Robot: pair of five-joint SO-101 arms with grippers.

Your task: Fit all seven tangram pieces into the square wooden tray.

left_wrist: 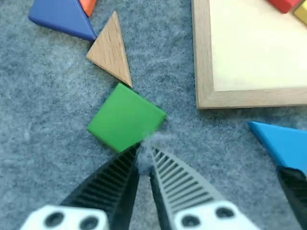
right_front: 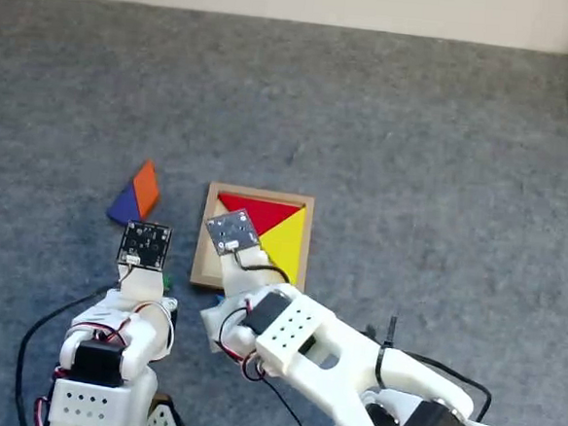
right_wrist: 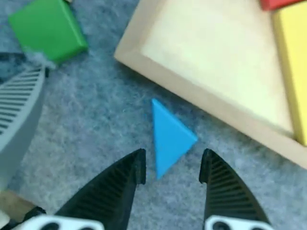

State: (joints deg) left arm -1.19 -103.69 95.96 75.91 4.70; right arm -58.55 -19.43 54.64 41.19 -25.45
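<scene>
- Blue triangular piece (right_wrist: 170, 136) lies on the grey surface (right_wrist: 96, 124) just beside the square wooden tray (right_wrist: 192, 93).
- Right tool (right_wrist: 171, 160), jaws apart, straddles it; clamping should follow.
- Left tool (left_wrist: 145, 155), jaws together, sits at the green square piece (left_wrist: 125, 117).

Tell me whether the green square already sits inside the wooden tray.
No, the green square lies on the grey carpet outside the wooden tray, just ahead of the left gripper.

White shells on the left arm (right_front: 124, 343) and right arm (right_front: 343, 349), black servos, red-and-black cables (right_front: 24, 346), ribbed dark fingers (right_wrist: 115, 187).
</scene>
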